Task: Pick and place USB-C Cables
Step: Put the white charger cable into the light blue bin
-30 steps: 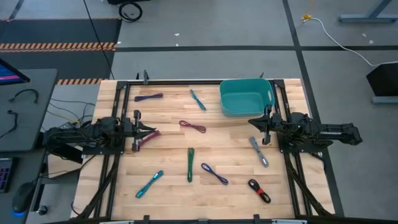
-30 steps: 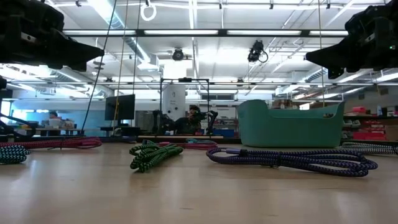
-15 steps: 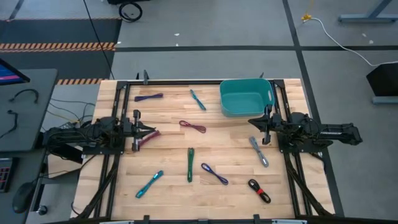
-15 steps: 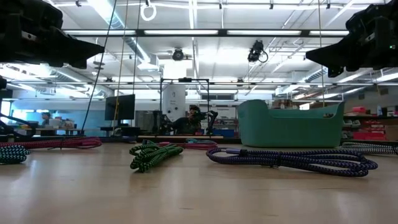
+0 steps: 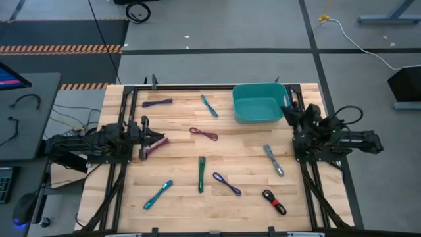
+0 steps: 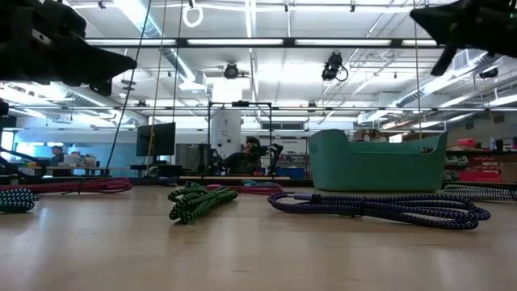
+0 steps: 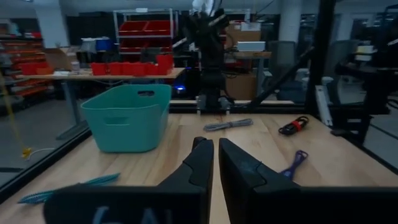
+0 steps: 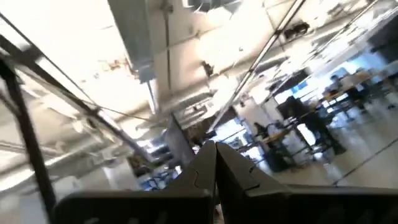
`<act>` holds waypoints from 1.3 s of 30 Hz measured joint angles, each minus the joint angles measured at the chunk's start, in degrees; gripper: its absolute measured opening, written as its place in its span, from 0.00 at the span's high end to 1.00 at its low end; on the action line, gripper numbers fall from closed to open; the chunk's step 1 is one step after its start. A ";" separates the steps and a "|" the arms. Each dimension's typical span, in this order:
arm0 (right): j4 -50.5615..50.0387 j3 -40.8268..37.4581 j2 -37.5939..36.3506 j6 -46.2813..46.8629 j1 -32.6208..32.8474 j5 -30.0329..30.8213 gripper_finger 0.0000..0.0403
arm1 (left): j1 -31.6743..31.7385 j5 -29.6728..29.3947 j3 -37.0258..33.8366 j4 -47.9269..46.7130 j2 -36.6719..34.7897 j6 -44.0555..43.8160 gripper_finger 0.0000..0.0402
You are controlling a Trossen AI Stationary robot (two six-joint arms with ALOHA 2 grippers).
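Note:
Nine coiled cable bundles lie flat on the wooden table: purple (image 5: 156,103), teal (image 5: 209,105), maroon (image 5: 204,133), maroon (image 5: 158,145), green (image 5: 201,174), teal (image 5: 158,193), purple (image 5: 227,184), grey (image 5: 273,160), and black with a red tie (image 5: 274,201). My left gripper (image 5: 161,139) hovers shut above the maroon bundle by the left edge, well clear of the table in the low view (image 6: 129,61). My right gripper (image 5: 289,107) is shut, raised beside the teal bin (image 5: 260,102) and tipped upward (image 8: 214,155).
The teal bin (image 6: 376,162) stands at the table's far right. Black frame rails (image 5: 125,118) run along the left and right sides. In the low view the green bundle (image 6: 198,202) and the purple bundle (image 6: 380,208) lie nearest the camera. People sit in the room far behind.
My right arm has swung from above the grey bundle toward the far right corner, rising and tipping its fingers upward. It stayed shut. The left arm has moved slightly, and all the cables have kept still.

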 joint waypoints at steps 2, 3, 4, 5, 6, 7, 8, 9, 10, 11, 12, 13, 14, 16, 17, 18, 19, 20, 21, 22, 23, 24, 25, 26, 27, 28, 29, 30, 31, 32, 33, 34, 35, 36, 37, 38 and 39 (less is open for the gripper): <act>-5.28 3.58 1.33 1.03 0.10 -1.84 0.97 | 0.01 -1.31 0.01 0.00 0.00 0.11 0.93; -8.58 5.63 2.33 1.18 0.15 -3.00 0.98 | 0.01 -1.73 -0.01 0.00 0.00 0.11 0.94; -12.04 7.91 3.59 1.27 0.22 -4.29 0.98 | 0.02 -1.92 0.01 0.00 0.00 0.12 0.94; -15.79 10.39 5.01 1.33 0.22 -5.65 0.99 | 0.00 -2.05 -0.01 0.00 0.00 0.12 0.94; -19.86 12.87 6.57 1.77 0.24 -7.02 0.99 | 0.00 -2.05 0.01 0.00 0.00 0.14 0.93; -23.95 15.29 8.37 2.98 0.22 -8.35 0.99 | 0.02 -2.07 -0.01 0.00 0.00 0.14 0.93; -28.06 17.68 10.21 5.37 0.23 -9.45 0.99 | 0.00 -2.07 -0.01 0.00 0.00 0.14 0.93; -31.76 19.86 12.10 8.47 0.23 -10.20 0.99 | 0.00 -2.07 -0.01 0.00 0.00 0.14 0.92; -35.03 21.77 13.87 11.61 0.22 -10.89 0.99 | 0.01 -2.10 0.00 0.00 0.00 0.14 0.92; -37.90 23.49 15.57 13.92 0.22 -12.27 0.99 | 0.02 -2.19 0.01 0.00 0.00 0.16 0.92; -40.89 25.04 17.24 15.06 0.22 -14.38 0.99 | 0.02 -2.25 0.00 0.00 0.00 0.16 0.91; -44.35 26.34 18.86 15.59 0.22 -16.54 0.99 | 0.01 -2.25 -0.01 0.00 0.00 0.17 0.91; -48.53 27.44 20.59 16.11 0.22 -18.14 0.99 | 0.00 -2.25 -0.01 0.00 0.00 0.16 0.91; -58.27 29.09 23.88 18.94 0.15 -19.01 0.99 | 0.01 -2.27 0.00 0.00 0.00 0.18 0.91; -62.98 29.59 25.67 20.55 0.13 -18.92 0.99 | 0.02 -2.25 0.01 0.00 0.00 0.18 0.92; -67.08 29.83 27.49 21.77 0.13 -18.78 0.99 | 0.02 -2.25 0.00 0.00 0.00 0.20 0.92; -70.88 29.85 29.39 22.80 0.11 -18.99 0.98 | 0.01 -2.25 0.00 0.00 0.00 0.20 0.93; -74.75 29.85 31.33 23.84 0.13 -19.18 0.98 | 0.01 -2.25 0.00 0.00 0.00 0.22 0.93; -78.29 29.85 33.41 25.07 0.15 -19.27 0.96 | 0.02 -2.25 0.01 0.00 0.00 0.23 0.93; -81.24 29.85 35.51 26.24 0.13 -19.27 0.95 | 0.02 -2.25 -0.01 0.00 0.00 0.25 0.94; -83.56 29.85 37.59 27.27 0.13 -19.37 0.93 | 0.02 -2.25 0.00 0.00 0.00 0.25 0.94; -85.35 29.85 39.65 28.27 0.11 -19.54 0.91 | 0.02 -2.25 -0.01 0.00 0.00 0.23 0.94; -86.78 29.85 41.56 29.16 0.11 -19.68 0.89 | 0.01 -2.25 0.00 0.00 0.00 0.25 0.93; -87.61 29.85 43.52 30.00 0.11 -19.74 0.87 | 0.01 -2.25 0.00 0.00 0.00 0.27 0.93; -88.23 29.85 45.55 30.70 0.11 -19.80 0.84 | 0.01 -2.25 0.01 0.00 0.00 0.29 0.93; -88.73 29.85 47.46 31.12 0.11 -19.87 0.81 | 0.01 -2.25 -0.01 0.00 0.00 0.31 0.92; -88.90 29.85 49.37 31.28 0.11 -20.05 0.78 | 0.01 -2.26 0.00 0.00 0.00 0.31 0.92; -88.75 29.85 51.29 31.30 0.11 -20.27 0.75 | 0.01 -2.25 0.00 0.00 0.00 0.31 0.92; -88.57 29.85 53.25 31.28 0.11 -20.53 0.72 | 0.00 -2.26 -0.01 0.00 0.00 0.30 0.91; -88.38 29.85 55.19 31.20 0.11 -20.66 0.70 | 0.00 -2.25 0.01 0.00 0.00 0.29 0.91; -88.10 29.85 57.07 30.93 0.19 -20.65 0.67 | 0.01 -2.25 0.00 0.01 0.00 0.29 0.91; -87.55 29.85 58.85 30.42 0.36 -20.57 0.65 | 0.00 -2.25 -0.01 0.02 0.00 0.29 0.91; -86.66 29.85 60.50 29.89 0.57 -20.39 0.63 | 0.00 -2.25 0.00 0.04 0.00 0.23 0.91; -85.34 29.85 62.10 29.75 0.85 -20.07 0.61 | 0.00 -2.25 0.01 0.04 0.00 0.14 0.92; -83.82 29.85 63.55 29.75 1.16 -19.83 0.60 | 0.01 -2.25 0.01 0.04 0.00 0.14 0.92; -82.38 29.85 65.00 29.75 1.49 -19.81 0.59 | 0.02 -2.25 -0.01 0.07 0.00 0.18 0.92; -81.28 29.85 66.45 29.75 1.86 -19.82 0.58 | 0.02 -2.25 -0.01 0.07 0.00 0.17 0.93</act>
